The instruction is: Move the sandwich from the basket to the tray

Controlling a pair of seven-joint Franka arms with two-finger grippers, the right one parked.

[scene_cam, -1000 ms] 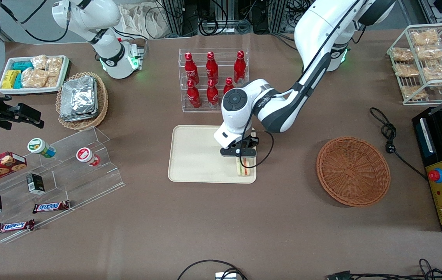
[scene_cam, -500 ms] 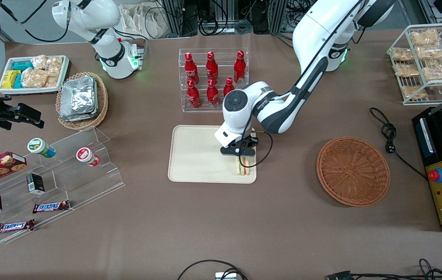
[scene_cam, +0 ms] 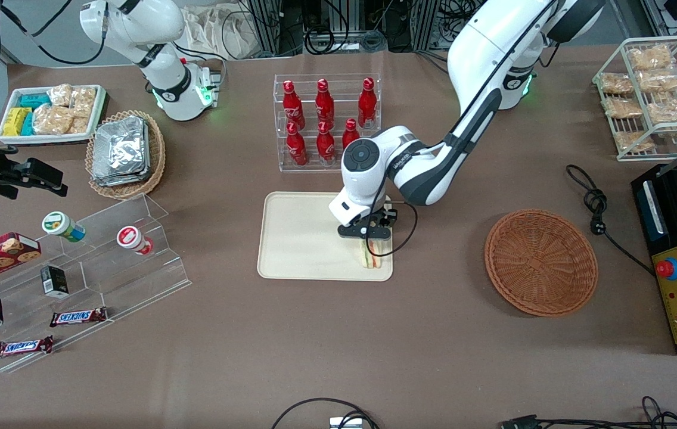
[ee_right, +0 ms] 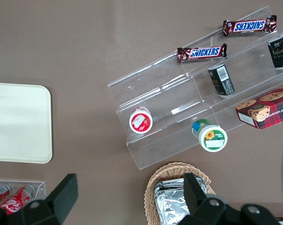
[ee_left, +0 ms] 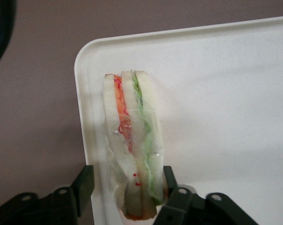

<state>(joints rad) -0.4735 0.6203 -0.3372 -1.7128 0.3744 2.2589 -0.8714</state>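
Gripper [scene_cam: 372,237] low over the tray [scene_cam: 303,238], at the tray corner nearest the basket [scene_cam: 540,261]. Sandwich [ee_left: 134,145] standing on edge on the tray, close to the tray rim, between the fingers [ee_left: 82,183]. One finger visibly apart from the wrap, the other at or just off the bread (contact not resolvable), so fingers wide-ish, looks released rather than clamped. Basket holds nothing now, well apart from the tray toward the working arm's end. Placement looks essentially done; remaining risk is in the retreat. Main one: clear wrap snagging or clinging to a finger pad, dragging the wedge up or tipping it on lift. Second: wedge on its narrow edge, tall and thin, so any sideways nudge from a finger could topple it, and so close to the tray rim could end up half off the tray. Safest: opening further, then straight vertical lift, no lateral motion until clear of the sandwich top.
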